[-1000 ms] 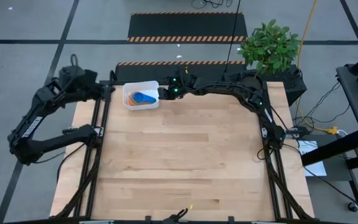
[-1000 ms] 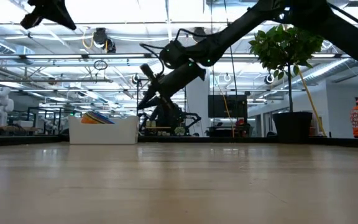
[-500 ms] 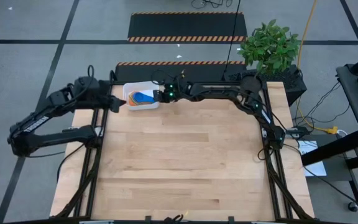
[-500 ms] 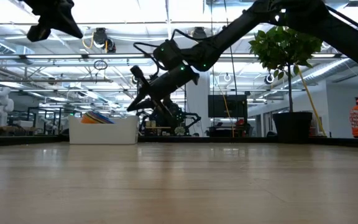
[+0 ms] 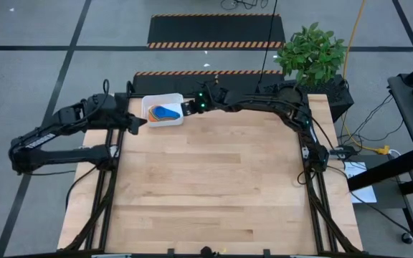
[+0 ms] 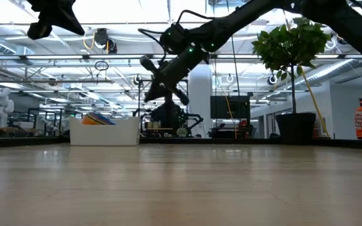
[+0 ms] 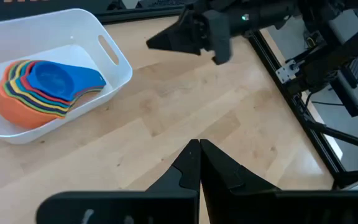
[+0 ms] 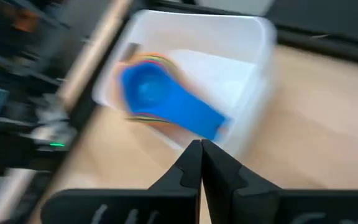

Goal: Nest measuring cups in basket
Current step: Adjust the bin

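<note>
The white basket [image 5: 165, 97] stands at the table's far edge, left of centre. The measuring cups [image 7: 45, 87] lie nested inside it in one stack, a blue cup [image 8: 160, 102] on top, their handles fanned toward the basket's right wall. My left gripper [image 5: 140, 122] hangs shut just off the basket's near left corner, above the table. My right gripper [image 5: 185, 109] hovers shut beside the basket's right wall, raised above it; it also shows in the left wrist view [image 7: 160, 42]. Neither holds anything.
Bare wooden tabletop [image 5: 214, 186] stretches from the basket to the near edge. Black frame rails [image 5: 110, 179] run along the left and right sides. A potted plant [image 5: 310, 54] stands beyond the far right corner.
My left gripper has swung from beyond the table's far left corner toward the near edge and down, ending beside the basket's near left corner. My right gripper dipped toward the basket's right wall, then rose and rolled. The basket and cups have stayed put.
</note>
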